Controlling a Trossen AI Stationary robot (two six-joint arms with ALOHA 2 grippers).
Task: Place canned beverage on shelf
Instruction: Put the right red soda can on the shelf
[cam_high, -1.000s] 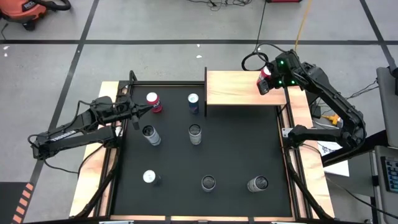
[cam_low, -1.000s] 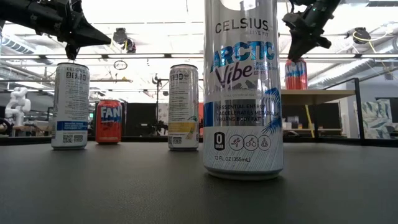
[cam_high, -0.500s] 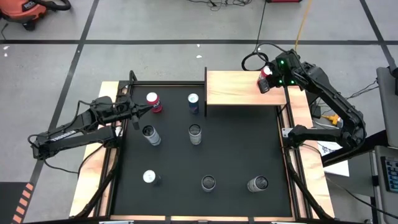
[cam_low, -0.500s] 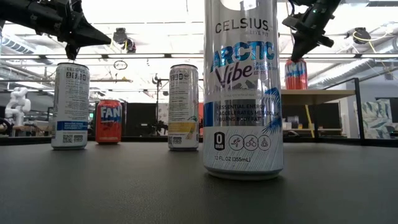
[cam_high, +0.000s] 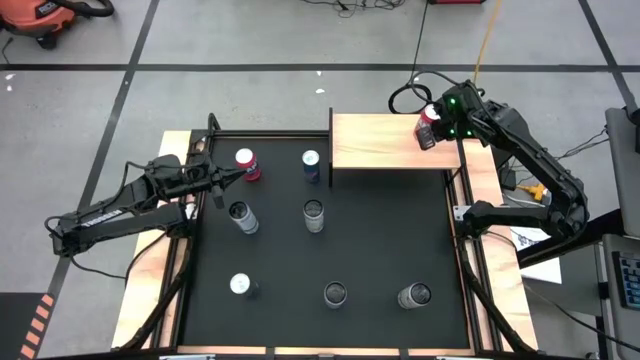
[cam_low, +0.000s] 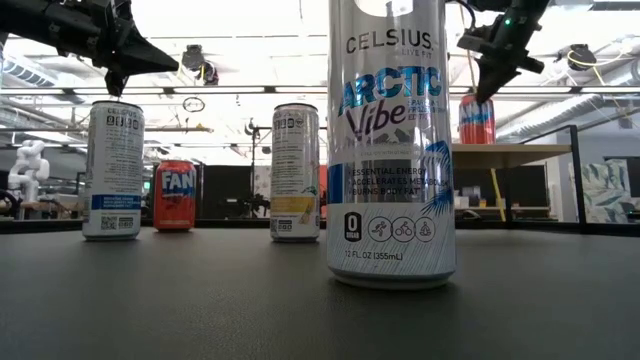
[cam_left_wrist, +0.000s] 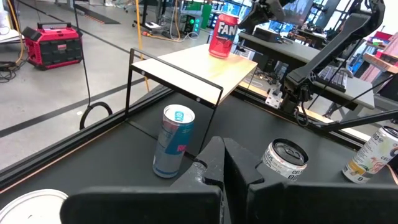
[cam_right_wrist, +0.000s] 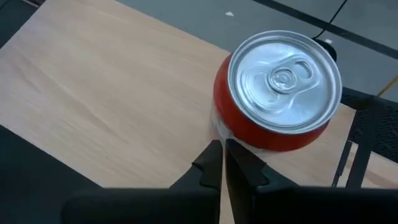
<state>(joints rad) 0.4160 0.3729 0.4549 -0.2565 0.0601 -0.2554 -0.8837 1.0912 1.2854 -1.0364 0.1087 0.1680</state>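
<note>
On the shelf (cam_high: 385, 145), close to its right edge and toward the far corner, stands a red Fanta can (cam_right_wrist: 277, 93). It stands upright on the light wood. The right gripper (cam_right_wrist: 222, 163) hangs above the can, just beside it, and does not hold it. Its two fingers are pressed together with nothing between them. So the job for this can looks done.

Over at the left side of the black mat (cam_high: 380, 240), the left gripper (cam_left_wrist: 222, 163) waits in the air. Its fingers are together too and hold nothing. Near it stand a red can with a white top (cam_high: 246, 164) and a Red Bull can (cam_left_wrist: 173, 141), which is just beside the shelf's left edge.

More cans stand on the mat, like the big Celsius can (cam_low: 391, 140) near the front edge.

A can like these is probably stiff but thin, so a hard squeeze could dent it. It is smooth and round and may slip. If it is full, it will feel a bit heavy. I think the best place to hold one is around the middle of its side, with a finger on each side.
</note>
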